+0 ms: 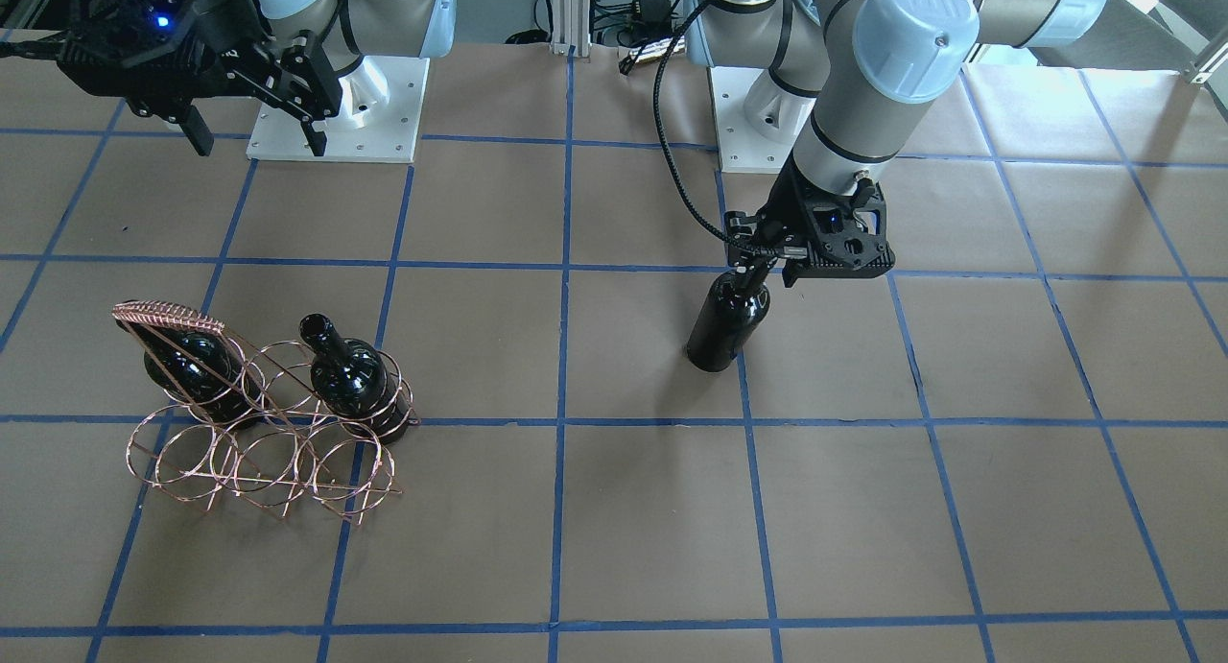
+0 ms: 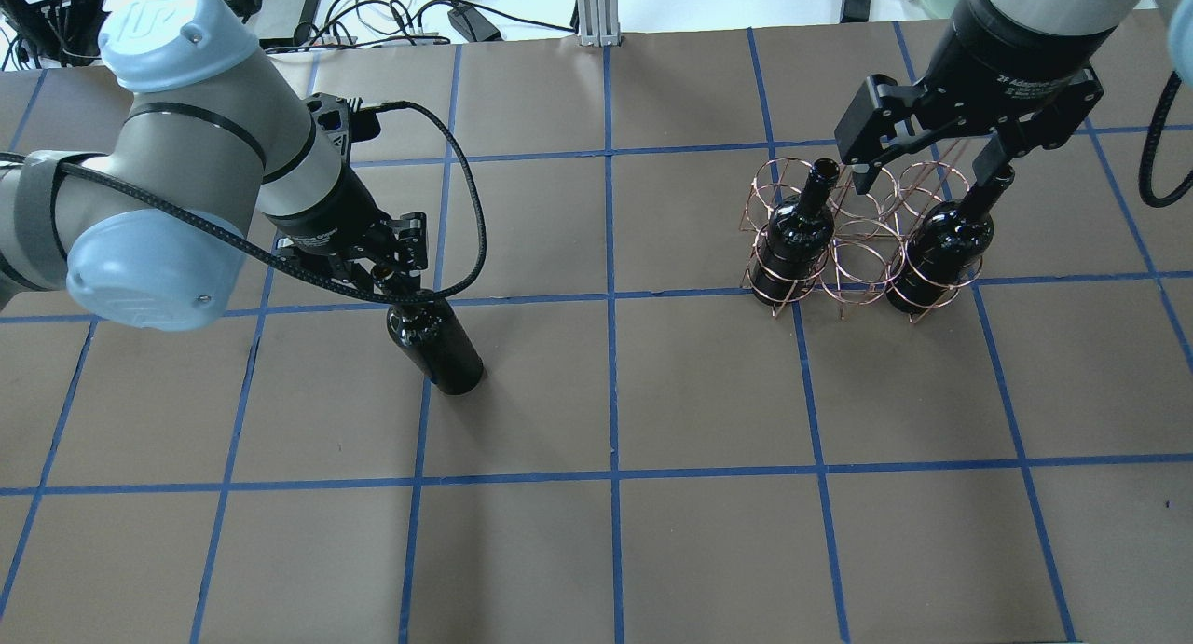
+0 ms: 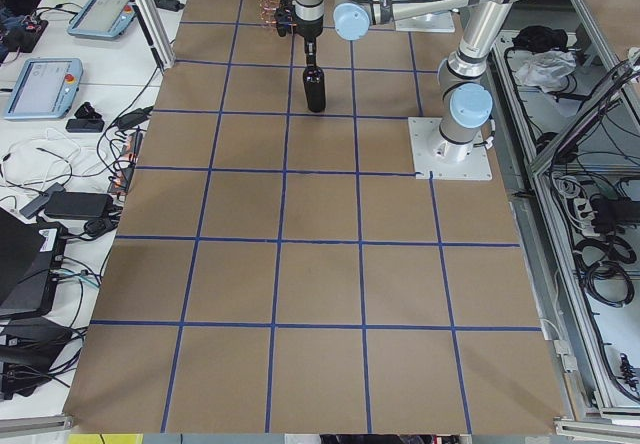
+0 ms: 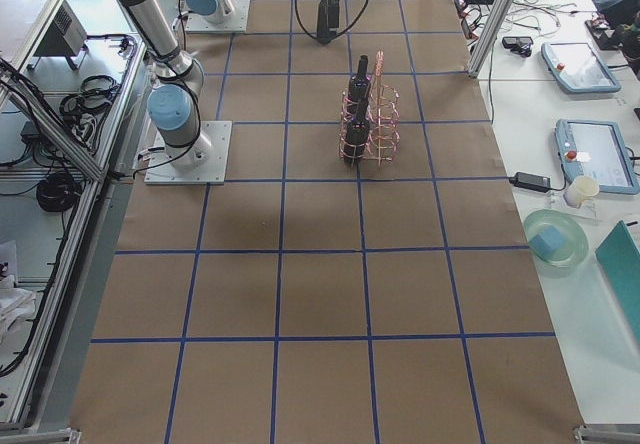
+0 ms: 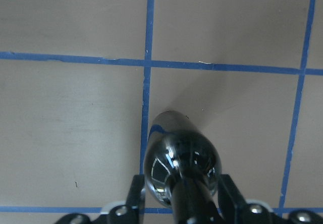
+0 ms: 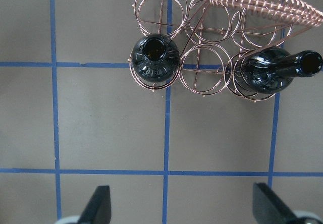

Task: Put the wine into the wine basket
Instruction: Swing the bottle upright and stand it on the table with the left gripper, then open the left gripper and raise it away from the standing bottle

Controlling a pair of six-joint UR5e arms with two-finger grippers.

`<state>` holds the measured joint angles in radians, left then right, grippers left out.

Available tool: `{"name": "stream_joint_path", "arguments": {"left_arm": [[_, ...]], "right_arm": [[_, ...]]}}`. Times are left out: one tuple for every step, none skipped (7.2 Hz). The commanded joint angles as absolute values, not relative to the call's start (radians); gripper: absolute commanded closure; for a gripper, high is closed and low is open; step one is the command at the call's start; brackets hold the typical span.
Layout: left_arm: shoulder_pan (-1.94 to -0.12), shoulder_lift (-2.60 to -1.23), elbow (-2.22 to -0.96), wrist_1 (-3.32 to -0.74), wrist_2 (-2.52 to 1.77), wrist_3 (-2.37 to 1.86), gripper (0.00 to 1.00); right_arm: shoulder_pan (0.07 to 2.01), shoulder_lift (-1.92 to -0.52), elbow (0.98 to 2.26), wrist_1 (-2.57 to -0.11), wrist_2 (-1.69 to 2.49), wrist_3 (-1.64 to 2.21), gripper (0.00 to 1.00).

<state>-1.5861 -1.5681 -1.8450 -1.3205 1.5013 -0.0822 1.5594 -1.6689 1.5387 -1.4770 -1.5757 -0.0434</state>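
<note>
From across the desk (image 1: 624,529), the left hand (image 1: 767,260) is clamped on the neck of the wine bottle (image 1: 727,322). That bottle is roughly upright at a blue tape line (image 1: 566,356), well apart from the wine basket (image 1: 259,442). I cannot tell whether its base touches the desk or hangs just off it. The right hand (image 1: 257,133) sits high near its base with its fingers spread apart, holding nothing.

From overhead, the two other bottles (image 2: 800,239) stand upright in the end rings of the basket's row nearer the robot. The right hand is above the basket.

From the robot's left end, the gripped bottle is straight under the near arm's wrist, with the basket beyond it.

From the right end, the basket stands about mid-desk and the gripped bottle is far behind it.

The left wrist camera looks down the bottle's glossy shoulder, with dark fingers (image 5: 228,188) on either side of the neck.

The right wrist camera shows two fingertips (image 6: 100,204) wide apart, with the basket and its open bottle mouths below.
</note>
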Motion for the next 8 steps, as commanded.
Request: {"name": "stream_joint_path", "arguments": {"left_arm": [[-1.583, -1.566, -1.78, -1.405, 1.502, -0.081, 0.0], [-1.566, -1.575, -1.694, -1.475, 1.502, -0.074, 0.0], [-1.559, -1.585, -1.612, -1.533, 1.505, -0.068, 0.0], [-1.527, -1.588, -1.571, -1.532, 1.522, -0.066, 0.0], [-1.49, -1.585, -1.556, -1.52, 1.61, -0.008, 0.0], [-1.432, -1.585, -1.554, -1.519, 1.609, 0.033, 0.0], [-1.346, -1.585, -1.554, -1.52, 1.564, 0.04, 0.0], [-1.272, -1.585, -1.554, -1.525, 1.527, 0.04, 0.0]], "right_arm": [[1.56, -1.701, 1.539, -1.438, -1.575, -0.049, 0.0], [1.56, -1.703, 1.539, -1.401, -1.572, -0.048, 0.0], [1.556, -1.704, 1.537, -1.399, -1.577, -0.048, 0.0], [1.558, -1.706, 1.537, -1.396, -1.586, -0.048, 0.0], [1.551, -1.701, 1.539, -1.416, -1.583, -0.049, 0.0], [1.554, -1.697, 1.54, -1.413, -1.583, -0.049, 0.0], [1.56, -1.677, 1.543, -1.428, -1.572, -0.048, 0.0], [1.574, -1.649, 1.539, -1.512, -1.569, -0.031, 0.0]]}}
